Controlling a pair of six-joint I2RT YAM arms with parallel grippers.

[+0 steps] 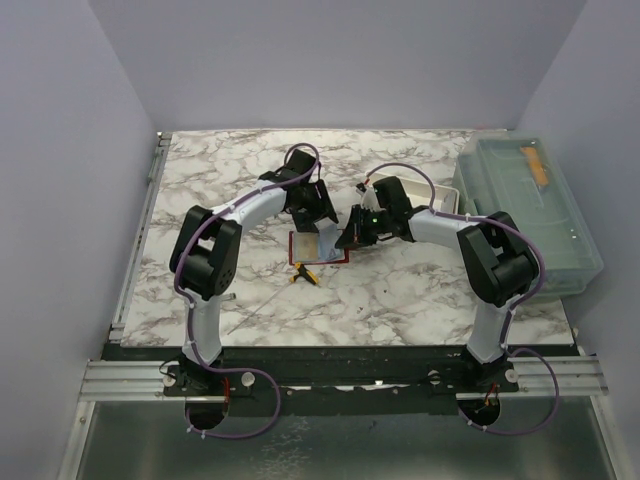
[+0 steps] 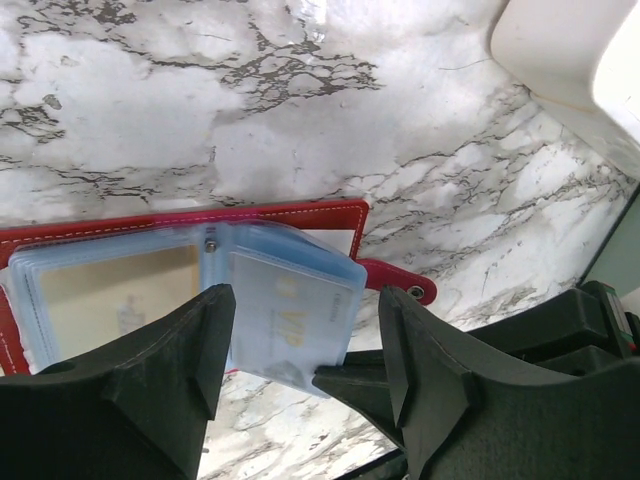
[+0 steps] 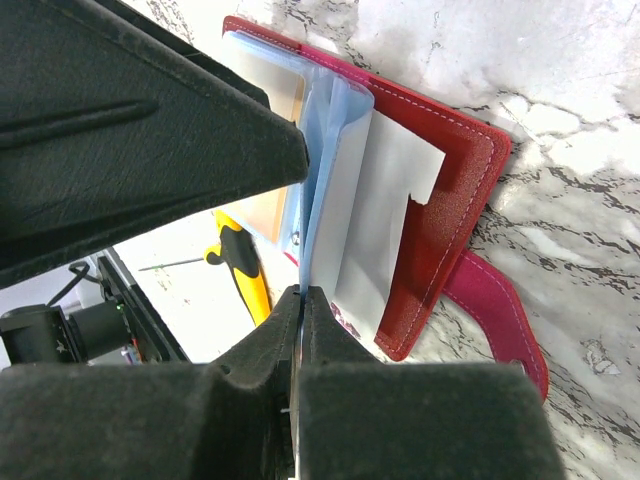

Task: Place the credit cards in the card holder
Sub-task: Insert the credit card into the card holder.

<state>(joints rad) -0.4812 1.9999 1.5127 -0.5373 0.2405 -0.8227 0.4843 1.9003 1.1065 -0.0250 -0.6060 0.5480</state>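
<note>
Above the stitched red card holder [image 2: 250, 213], left end effector [image 2: 305, 305] gapes; right end effector [image 3: 300, 310] pinches the holder's thin pale-blue sleeve [image 2: 290, 320].

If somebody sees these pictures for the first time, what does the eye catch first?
First, the open red card holder in the middle of the marble table. The right gripper is pinched shut on the edge of the holder's pale blue sleeve, and the left gripper hangs open above. A clear bin sits at the table's right edge.
</note>
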